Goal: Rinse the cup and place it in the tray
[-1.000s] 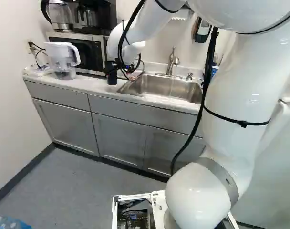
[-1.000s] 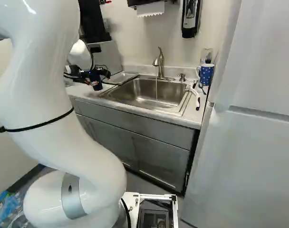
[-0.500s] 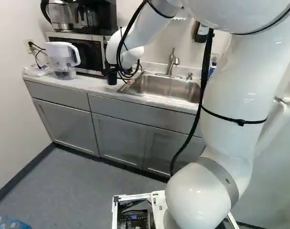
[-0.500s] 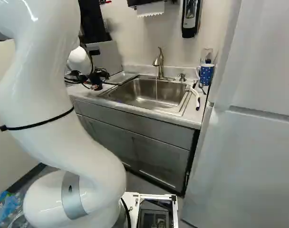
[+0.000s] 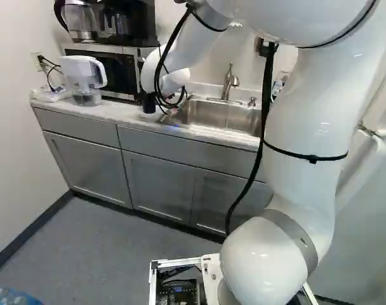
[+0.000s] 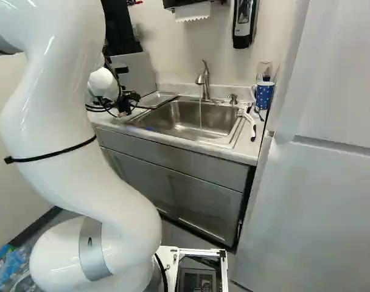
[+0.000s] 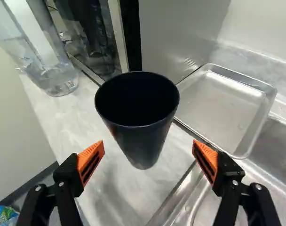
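Navy-black cup (image 7: 145,143) upright on the table (image 7: 82,122), claw (image 6: 129,102) wide open

So yeah, I've got the cup just ahead of the claw's spread fingers, nothing gripped. Metal tray (image 7: 223,103) sits beside it, next to the sink (image 6: 185,125), where the faucet (image 6: 205,82) is running a thin stream.

The wrist view cuts off pitcher (image 7: 56,70) and sink (image 7: 278,150).

The arm (image 5: 310,127) (mostly higher up) has shifted toward both base views' middles.
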